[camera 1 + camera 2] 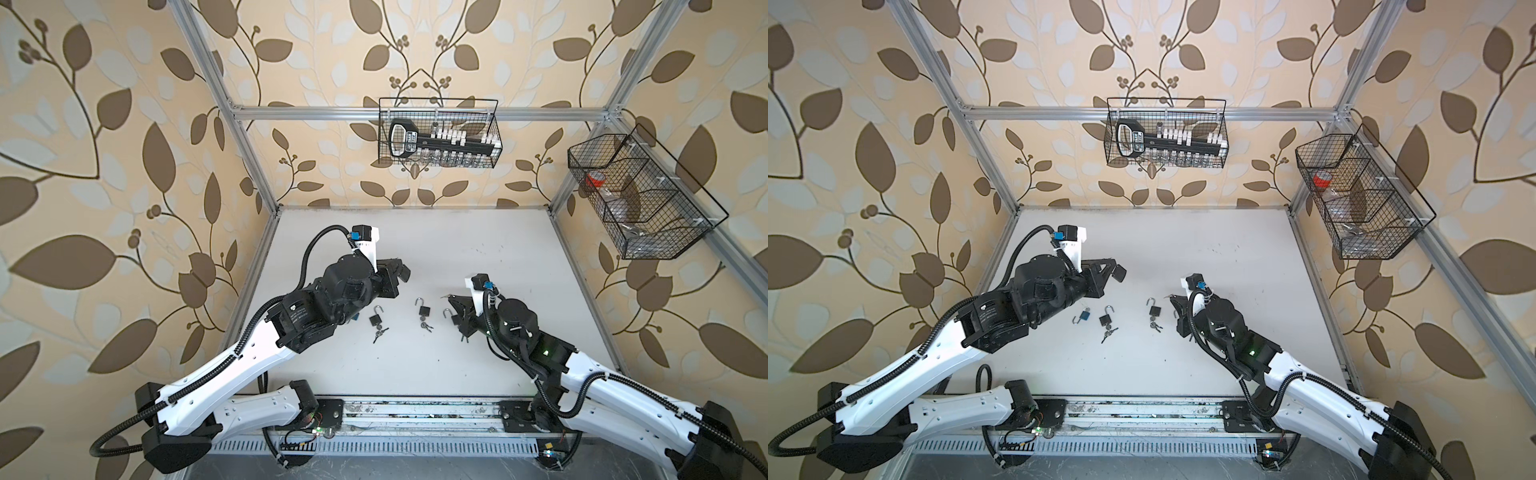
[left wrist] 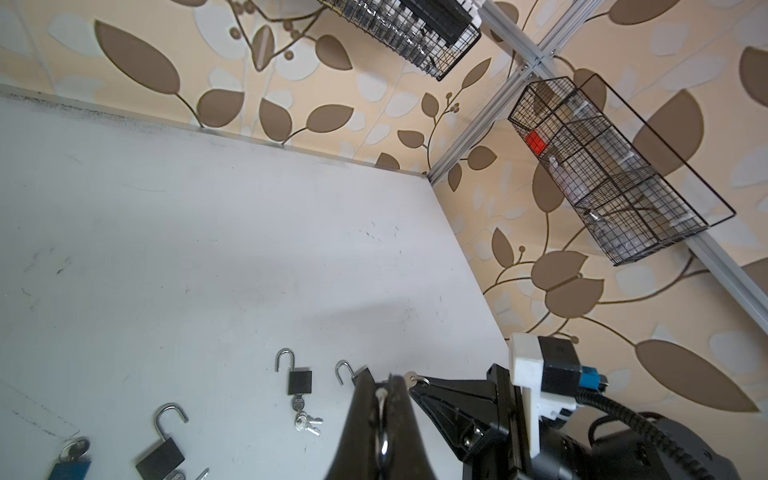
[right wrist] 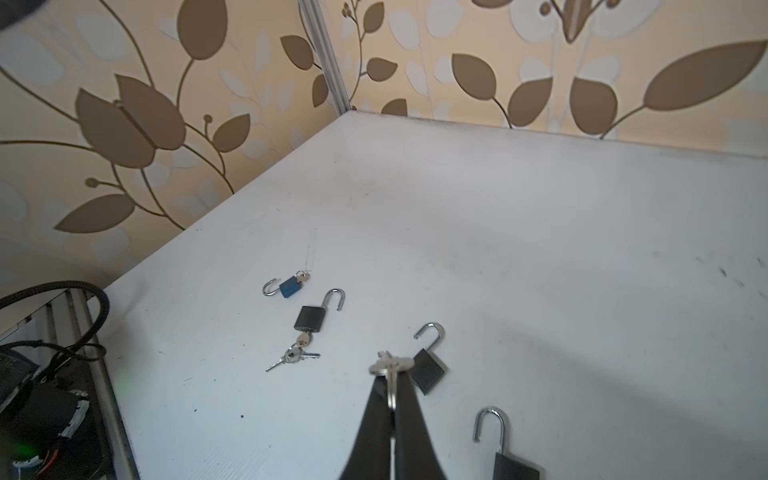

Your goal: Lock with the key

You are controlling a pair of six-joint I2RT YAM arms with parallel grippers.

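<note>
Key (image 3: 386, 365), flat silvery metal, in tapered black right pincer (image 3: 392, 386)

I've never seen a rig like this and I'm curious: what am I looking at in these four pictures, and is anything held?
These are two robot arms, each ending in a two-fingered gripper. Both top views look down on the whole white table from overhead; the other two pictures come from a camera on each arm's wrist. On the table lie four small padlocks, all with shackles open: a blue padlock and three black ones, each black padlock with a bunch of keys at its base. The right gripper is shut on a key. The left gripper is shut too; what sits between its fingers I cannot make out.
</note>
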